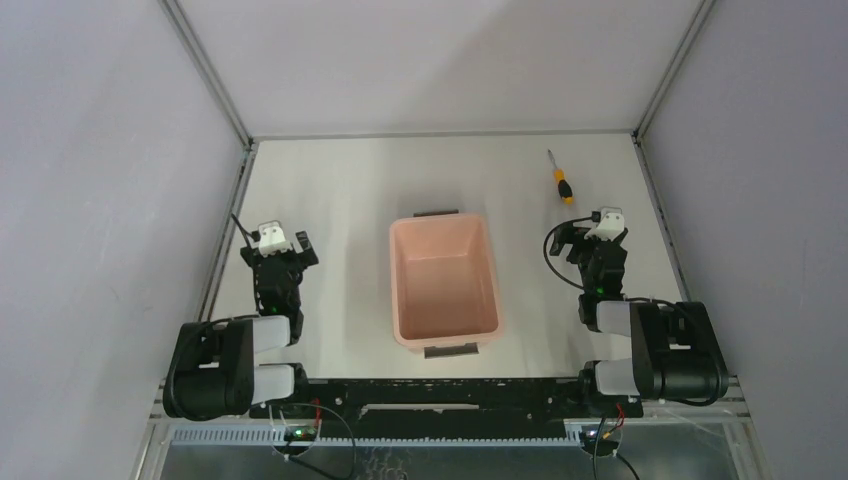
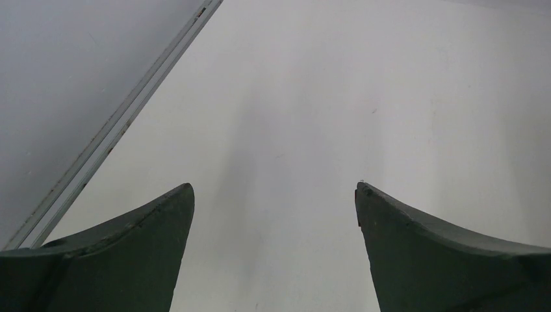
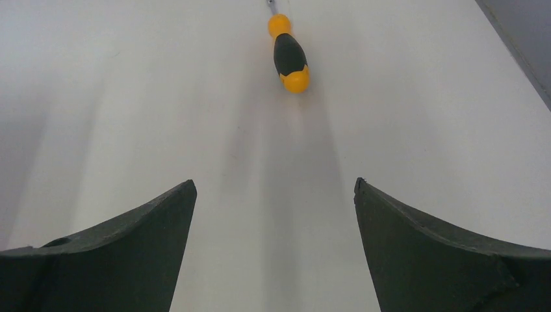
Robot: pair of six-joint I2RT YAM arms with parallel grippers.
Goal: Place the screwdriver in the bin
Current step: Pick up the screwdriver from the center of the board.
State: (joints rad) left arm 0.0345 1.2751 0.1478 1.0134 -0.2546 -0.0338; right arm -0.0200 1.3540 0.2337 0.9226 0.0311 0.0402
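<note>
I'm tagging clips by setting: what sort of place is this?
Likely a robot lab cell: bare white table enclosed by plain panels, left arm and right arm bolted at its edge, only a bin and screwdriver out.

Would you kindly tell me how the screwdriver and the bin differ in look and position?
The screwdriver is small and slim, yellow-and-black with a grey shaft; the bin is far larger, boxy and pale pink. The screwdriver lies at the far right, beyond the open right tool; the bin stands in the middle. Both rest untouched on the table.
</note>
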